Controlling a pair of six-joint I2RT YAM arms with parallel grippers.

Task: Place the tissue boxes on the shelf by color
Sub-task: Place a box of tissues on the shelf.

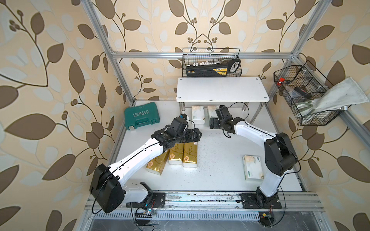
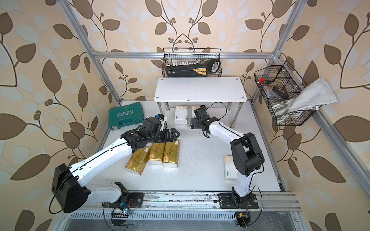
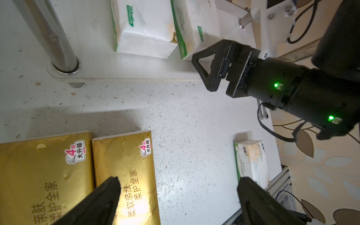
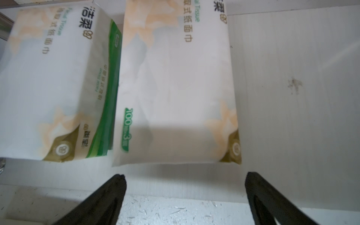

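Both arms reach over the tabletop [image 1: 216, 160]. The left jaws are spread wide and hold nothing. One fingertip [image 3: 109, 194] shows over the far end of the gold tissue packs [image 1: 190, 154], three side by side on the tabletop, the leftmost skewed.

The right jaws are just as wide and hold nothing either. Their fingertips [image 4: 116, 187] sit at the front edge of the lower board [image 3: 136, 72] of the shelf [image 1: 220, 90], a gap short of the nearer of two white packs [image 4: 175, 87] lying side by side there. Board room opens to the robot's right of that pair.

The third white pack [image 1: 252, 167] sits near the tabletop's right edge, beside the right arm. A broad run of tabletop separates it from the gold row. The teal case [image 1: 141, 118] holds the far left corner.
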